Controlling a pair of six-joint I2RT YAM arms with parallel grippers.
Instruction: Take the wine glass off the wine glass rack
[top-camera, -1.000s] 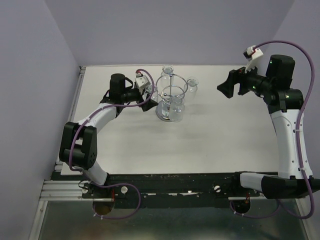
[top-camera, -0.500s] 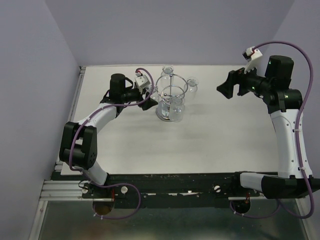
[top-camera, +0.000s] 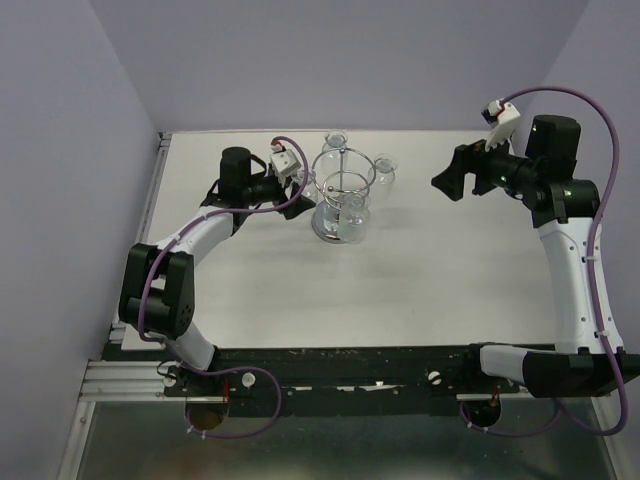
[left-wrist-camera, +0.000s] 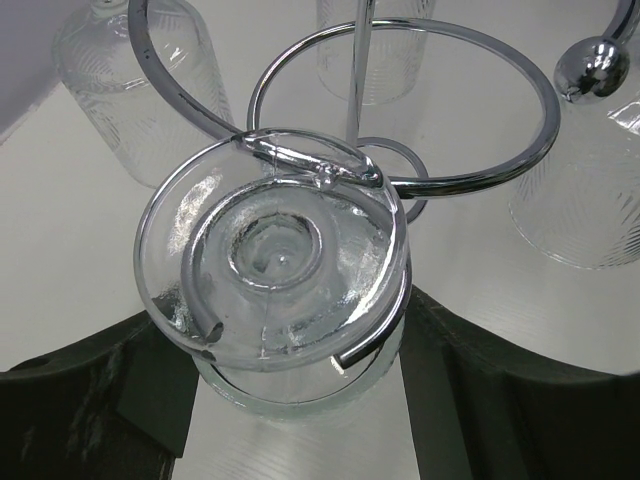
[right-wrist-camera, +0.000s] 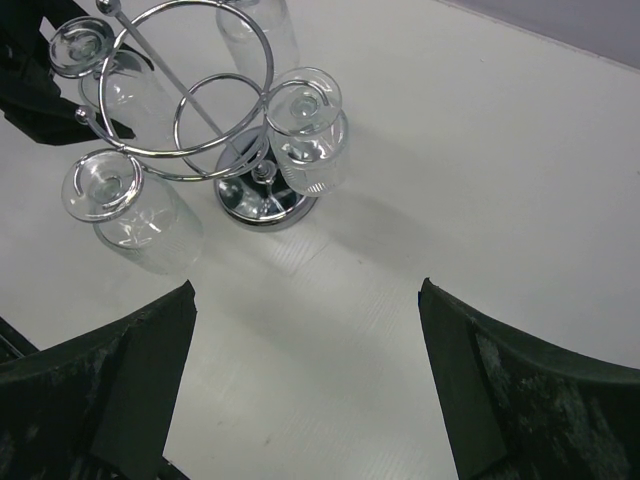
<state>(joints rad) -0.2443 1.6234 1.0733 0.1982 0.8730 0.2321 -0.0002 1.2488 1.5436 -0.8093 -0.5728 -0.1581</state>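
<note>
Left gripper (left-wrist-camera: 290, 330) narrowed, now pinching the hanging wine glass (left-wrist-camera: 275, 250); right gripper (right-wrist-camera: 305, 330) agape. Crooked pull could snag the foot in its holder, toppling wine glass rack (left-wrist-camera: 358, 70).

You worked over a white table (top-camera: 420, 290), evenly lit. Plain lavender walls (top-camera: 340, 60) closed it in on three sides.

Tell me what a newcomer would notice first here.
The shiny chrome wine glass rack stands at the far middle of the table, clear glasses hanging upside down around its ring. In the left wrist view one wine glass fills the picture, its foot caught in a wire loop, the left gripper closed on its bowl. The right gripper hangs open off to the rack's right.
</note>
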